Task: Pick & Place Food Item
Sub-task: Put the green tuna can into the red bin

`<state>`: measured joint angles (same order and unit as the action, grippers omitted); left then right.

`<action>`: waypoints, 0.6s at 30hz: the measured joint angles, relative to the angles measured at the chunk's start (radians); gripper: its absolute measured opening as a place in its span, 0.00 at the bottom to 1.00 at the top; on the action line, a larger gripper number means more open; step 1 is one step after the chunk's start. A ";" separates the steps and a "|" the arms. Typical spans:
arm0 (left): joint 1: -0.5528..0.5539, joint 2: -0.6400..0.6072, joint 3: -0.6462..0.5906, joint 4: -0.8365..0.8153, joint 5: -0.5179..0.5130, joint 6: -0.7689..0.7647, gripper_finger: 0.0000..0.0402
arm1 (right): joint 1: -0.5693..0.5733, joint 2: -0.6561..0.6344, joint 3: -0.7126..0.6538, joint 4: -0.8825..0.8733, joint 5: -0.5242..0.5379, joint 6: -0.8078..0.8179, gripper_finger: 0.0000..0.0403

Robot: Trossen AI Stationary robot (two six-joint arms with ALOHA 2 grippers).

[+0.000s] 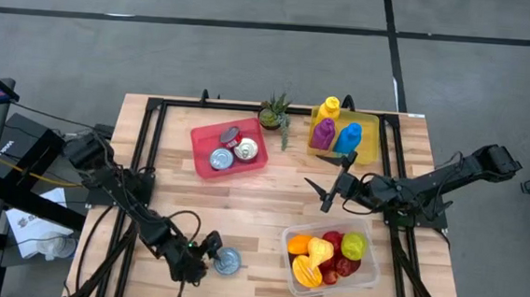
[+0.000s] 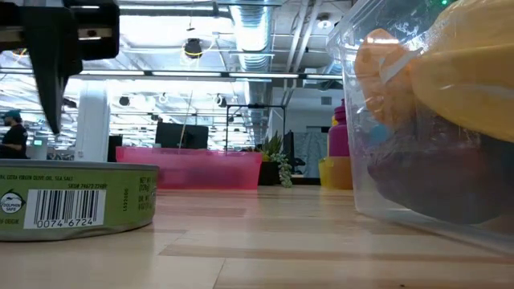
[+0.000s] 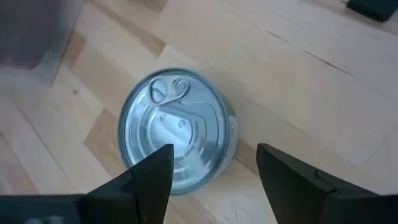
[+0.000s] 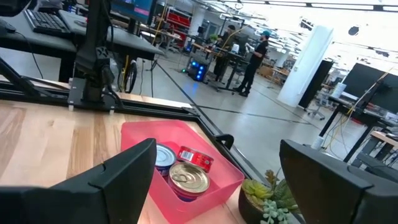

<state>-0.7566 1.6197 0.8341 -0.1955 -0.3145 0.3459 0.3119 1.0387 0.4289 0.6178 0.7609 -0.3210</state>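
A silver tin can [image 3: 177,130] with a pull-tab lid stands upright on its base on the wooden table, near the front edge left of centre [image 1: 227,261]. The low view shows its green label [image 2: 76,201]. My left gripper [image 3: 214,180] hovers open just above and beside the can, slanting down, and touches nothing. One of its fingers [image 2: 52,72] hangs above the can's top. My right gripper [image 1: 323,195] waits open and level at the table's middle right. It points toward a red bin [image 4: 186,134].
The red bin [image 1: 205,135] at the back holds three cans. A potted plant [image 1: 274,112] and a yellow bin [image 1: 370,137] of bottles stand at the far edge. A clear tub [image 1: 289,233] of toy fruit sits at the near right. Bare wood lies between.
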 joint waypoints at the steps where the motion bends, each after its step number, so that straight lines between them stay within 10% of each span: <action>1: -0.004 0.006 0.000 0.007 0.000 0.013 0.55 | 0.000 0.000 0.000 0.000 0.000 0.000 0.81; 18: -0.010 0.086 0.001 0.094 -0.013 0.039 0.29 | 0.000 0.000 0.000 -0.016 0.000 0.008 0.81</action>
<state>-0.7663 1.7061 0.8352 -0.1010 -0.3270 0.3849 0.3119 1.0388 0.4290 0.6016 0.7611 -0.3130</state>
